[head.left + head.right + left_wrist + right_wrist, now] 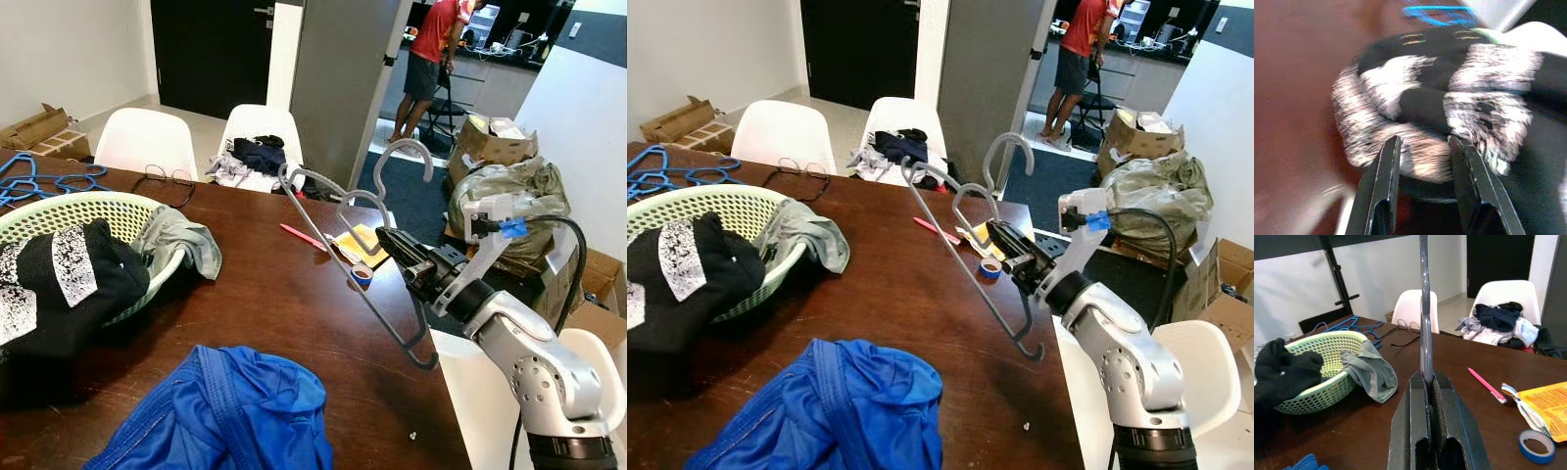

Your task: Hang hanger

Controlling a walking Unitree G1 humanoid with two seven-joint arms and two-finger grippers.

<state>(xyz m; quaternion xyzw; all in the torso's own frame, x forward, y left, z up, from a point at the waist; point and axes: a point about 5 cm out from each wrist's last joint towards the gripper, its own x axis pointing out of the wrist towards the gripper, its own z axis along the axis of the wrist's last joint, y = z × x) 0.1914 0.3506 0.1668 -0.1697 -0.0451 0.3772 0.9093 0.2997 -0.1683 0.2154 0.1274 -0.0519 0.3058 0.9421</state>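
Dark brown wood table (294, 294) w/ lots of clutter. Right gripper (389, 240) is over the table's right edge, fingers clamped tight on a grey hanger (338, 259); hanger held up in the air, tilted, hook (404, 157) pointing up toward the room behind. Left gripper (1422, 183) hovers right at a black-and-white garment (1449, 107), fingers apart, nothing between them.

On the table: pale green laundry basket (73, 211) at the left, the b/w garment piled in it and spilling over the near rim, a grey-green cloth (181, 240) draped over its right rim. Blue garment (225, 411) at the near edge. Blue hangers (44, 181) at far left, glasses (167, 178) beside them. Near the right edge: pink pen (302, 236), roll of blue tape (361, 275), yellow paper (364, 242).

Room: two white chairs (147, 142) behind the table, one w/ clothes heaped on it. Dark door (211, 49) at back, grey pillar (343, 78). Cardboard boxes (495, 137) & bags on the right. A person (431, 54) in a red top stands in the far room.
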